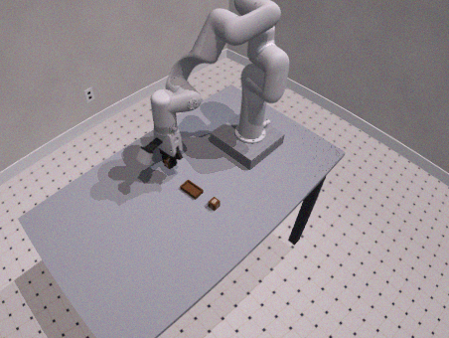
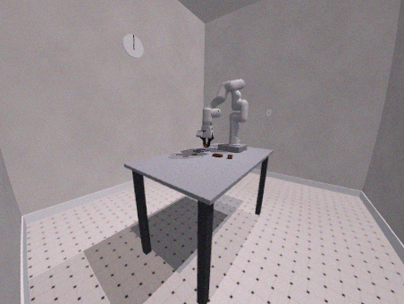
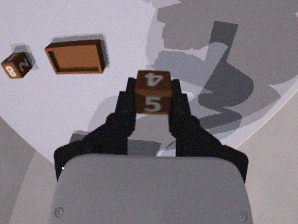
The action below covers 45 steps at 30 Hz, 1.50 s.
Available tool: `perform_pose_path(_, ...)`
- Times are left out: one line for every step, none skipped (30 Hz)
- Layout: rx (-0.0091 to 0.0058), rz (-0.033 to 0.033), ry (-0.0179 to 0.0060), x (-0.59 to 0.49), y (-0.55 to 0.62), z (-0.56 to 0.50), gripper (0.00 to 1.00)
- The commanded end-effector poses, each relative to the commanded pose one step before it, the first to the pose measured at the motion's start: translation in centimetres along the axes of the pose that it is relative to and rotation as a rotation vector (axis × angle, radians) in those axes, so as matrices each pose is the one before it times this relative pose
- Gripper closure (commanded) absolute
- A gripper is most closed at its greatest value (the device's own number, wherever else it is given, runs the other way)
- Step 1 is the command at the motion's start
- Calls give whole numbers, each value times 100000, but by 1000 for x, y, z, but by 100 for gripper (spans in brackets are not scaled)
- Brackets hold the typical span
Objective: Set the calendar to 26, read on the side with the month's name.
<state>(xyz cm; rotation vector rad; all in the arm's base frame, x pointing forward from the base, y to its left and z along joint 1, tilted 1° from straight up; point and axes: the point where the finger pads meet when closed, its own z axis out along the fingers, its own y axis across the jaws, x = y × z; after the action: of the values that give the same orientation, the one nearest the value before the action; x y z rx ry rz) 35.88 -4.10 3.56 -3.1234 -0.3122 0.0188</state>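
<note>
My gripper (image 3: 153, 90) is shut on a brown number cube (image 3: 153, 91) and holds it above the table. The cube shows a 5 on the face toward the wrist camera and a 4 on the face above it. In the top view the gripper (image 1: 170, 160) hangs over the table, left of the tray and well apart from it. The brown tray (image 1: 191, 189) lies flat on the table and is empty; it also shows in the wrist view (image 3: 76, 56). The second cube (image 1: 214, 203) stands on the table beside the tray; it shows at the left edge of the wrist view (image 3: 16, 64).
The arm's base plate (image 1: 246, 140) stands at the back of the table, right of the gripper. The table's right edge (image 1: 318, 184) lies beyond the second cube. In the exterior view the arm (image 2: 206, 134) is small at the table's far end.
</note>
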Motion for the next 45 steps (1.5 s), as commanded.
perform_pose_path(-25,0,83,10,-7,-3151,73)
perform_pose_path(0,0,0,1,-1,-290,73)
perform_pose_path(0,0,0,-1,-1,-194,73)
perform_pose_path(0,0,0,-1,-1,-110,73)
perform_pose_path(0,0,0,-1,0,-44,73)
perform_pose_path(0,0,0,0,0,-7,73)
perform_pose_path(0,0,0,0,0,0,73)
perform_pose_path(0,0,0,0,0,0,73)
perform_pose_path(0,0,0,0,0,0,73)
perform_pose_path(0,0,0,0,0,0,73)
perform_pose_path(0,0,0,0,0,0,73)
perform_pose_path(0,0,0,0,0,0,73)
perform_pose_path(0,0,0,0,0,0,73)
perform_pose_path(0,0,0,0,0,0,73)
perform_pose_path(-4,0,-2,25,-143,-13,73)
perform_pose_path(-23,-2,-13,129,-807,-75,73)
perform_pose_path(-48,-4,-25,206,-1661,-152,73)
perform_pose_path(-70,-5,-31,154,-2320,-207,73)
perform_pose_path(0,0,0,0,0,0,73)
perform_pose_path(-81,-6,-30,-9,-2548,-221,73)
perform_pose_path(0,0,0,0,0,0,73)
perform_pose_path(0,0,0,0,0,0,73)
perform_pose_path(-76,-5,-22,-168,-2275,-192,73)
perform_pose_path(0,0,0,0,0,0,73)
perform_pose_path(-56,-4,-13,-211,-1604,-133,73)
perform_pose_path(0,0,0,0,0,0,73)
perform_pose_path(0,0,0,0,0,0,73)
perform_pose_path(-27,-2,-5,-129,-772,-64,73)
perform_pose_path(-5,0,-1,-25,-137,-11,73)
perform_pose_path(0,0,0,0,0,0,73)
perform_pose_path(0,0,0,0,0,0,73)
perform_pose_path(0,0,0,0,0,0,73)
perform_pose_path(0,0,0,0,0,0,73)
perform_pose_path(0,0,0,0,0,0,73)
perform_pose_path(0,0,0,0,0,0,73)
perform_pose_path(0,0,0,0,0,0,73)
perform_pose_path(0,0,0,0,0,0,73)
perform_pose_path(0,0,0,0,0,0,73)
perform_pose_path(0,0,0,0,0,1,73)
perform_pose_path(0,0,0,0,0,9,73)
perform_pose_path(0,0,0,0,0,23,73)
perform_pose_path(0,0,-1,-1,0,43,73)
perform_pose_path(0,0,0,0,0,0,73)
perform_pose_path(0,0,0,0,0,0,73)
perform_pose_path(0,0,-1,-1,0,66,73)
